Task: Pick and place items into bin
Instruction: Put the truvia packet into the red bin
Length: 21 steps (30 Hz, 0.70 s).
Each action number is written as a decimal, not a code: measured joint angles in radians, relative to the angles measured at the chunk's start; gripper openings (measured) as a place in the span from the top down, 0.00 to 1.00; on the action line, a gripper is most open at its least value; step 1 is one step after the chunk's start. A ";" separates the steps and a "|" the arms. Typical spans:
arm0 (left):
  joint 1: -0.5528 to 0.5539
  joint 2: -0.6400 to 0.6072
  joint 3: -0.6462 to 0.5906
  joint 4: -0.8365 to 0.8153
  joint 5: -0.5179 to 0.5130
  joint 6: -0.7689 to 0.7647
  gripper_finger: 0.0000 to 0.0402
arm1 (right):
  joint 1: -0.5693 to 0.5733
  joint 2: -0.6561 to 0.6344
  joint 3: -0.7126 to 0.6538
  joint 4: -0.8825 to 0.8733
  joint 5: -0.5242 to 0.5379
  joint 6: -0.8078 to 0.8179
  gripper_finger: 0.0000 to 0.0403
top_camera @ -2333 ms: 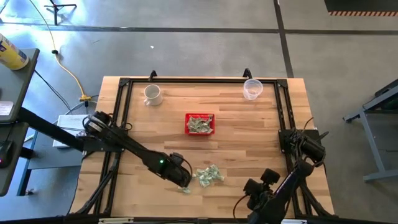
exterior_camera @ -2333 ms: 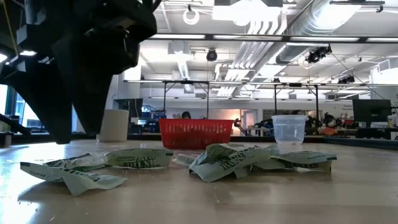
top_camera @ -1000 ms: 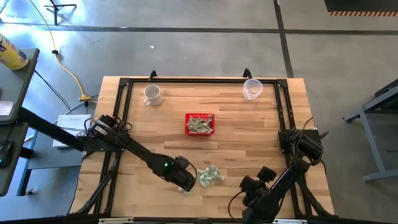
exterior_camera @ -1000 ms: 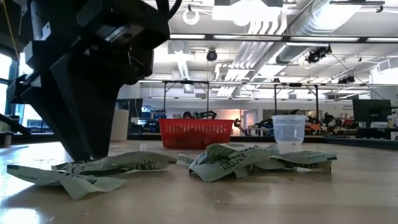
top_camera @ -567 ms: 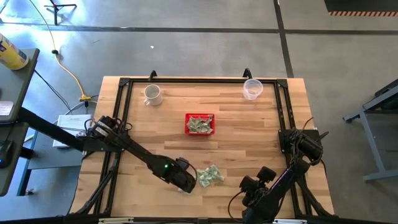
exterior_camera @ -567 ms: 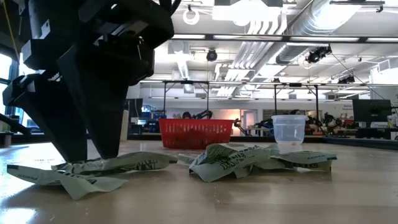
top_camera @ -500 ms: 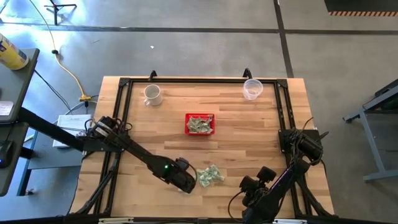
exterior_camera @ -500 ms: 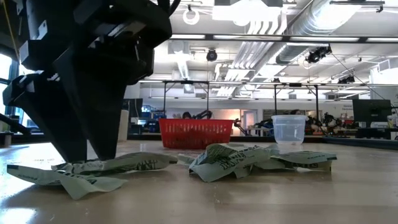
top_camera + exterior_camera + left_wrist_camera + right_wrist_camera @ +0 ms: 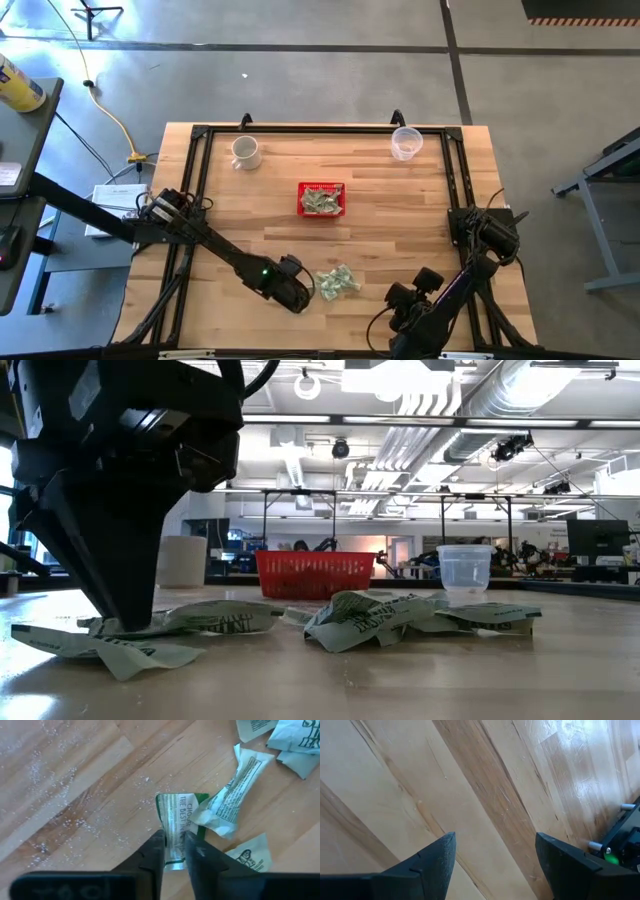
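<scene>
Several pale green-and-white wrappers [image 9: 337,282] lie flat in a loose pile on the wood near the table's near edge; more sit inside the red basket [image 9: 321,198] at mid-table. My left gripper [image 9: 300,297] stands at the pile's left end, shut on one wrapper [image 9: 176,810]. Two other wrappers [image 9: 227,807] lie beside it. In the low view the left gripper [image 9: 125,618] points down onto the wrappers [image 9: 215,617]. My right gripper [image 9: 495,845] waits open over bare wood at the near right [image 9: 400,300]. My left gripper pinches one wrapper by its end [image 9: 173,829] between the two fingers [image 9: 156,847]. The fingers come from above, pointing down. The wrapper lies flat on the table, its green-edged far end [image 9: 192,800] sticking out beyond the fingertips and touching a neighbouring wrapper.
A white mug [image 9: 245,152] stands at the far left and a clear plastic cup [image 9: 405,143] at the far right. A black frame [image 9: 196,170] runs along the table's edges. Bare wood lies between the pile and the basket.
My left gripper has settled a little lower and toward the near edge at the pile's left end. Its two fingers, apart half a second ago in the low view, have shut on a wrapper. The wrappers have stayed on the table.
</scene>
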 joint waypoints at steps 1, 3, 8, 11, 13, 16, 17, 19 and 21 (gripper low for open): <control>0.000 0.001 0.000 -0.001 0.000 0.013 0.74 | 0.000 0.000 0.000 0.000 0.000 0.000 0.35; 0.000 0.001 0.000 -0.005 -0.008 0.029 0.80 | 0.000 0.000 0.000 0.000 0.001 0.000 0.35; 0.037 -0.013 0.047 -0.095 -0.035 0.127 0.94 | 0.000 0.000 0.000 0.000 0.004 0.000 0.35; 0.092 -0.020 0.092 -0.209 -0.084 0.230 0.94 | 0.000 0.000 0.000 0.000 0.008 0.001 0.35; 0.136 -0.041 0.148 -0.267 -0.100 0.299 0.94 | 0.000 0.000 0.000 0.000 0.010 0.004 0.35; 0.196 -0.089 0.232 -0.360 -0.136 0.418 0.91 | 0.000 0.000 0.000 0.003 0.015 0.012 0.35; 0.216 -0.096 0.258 -0.381 -0.155 0.464 0.91 | 0.000 0.000 0.000 0.006 0.017 0.017 0.35; 0.262 -0.102 0.308 -0.410 -0.191 0.559 0.91 | 0.000 0.000 0.000 0.008 0.019 0.031 0.35; 0.319 -0.107 0.359 -0.422 -0.224 0.664 0.93 | 0.000 0.000 0.000 0.010 0.019 0.049 0.35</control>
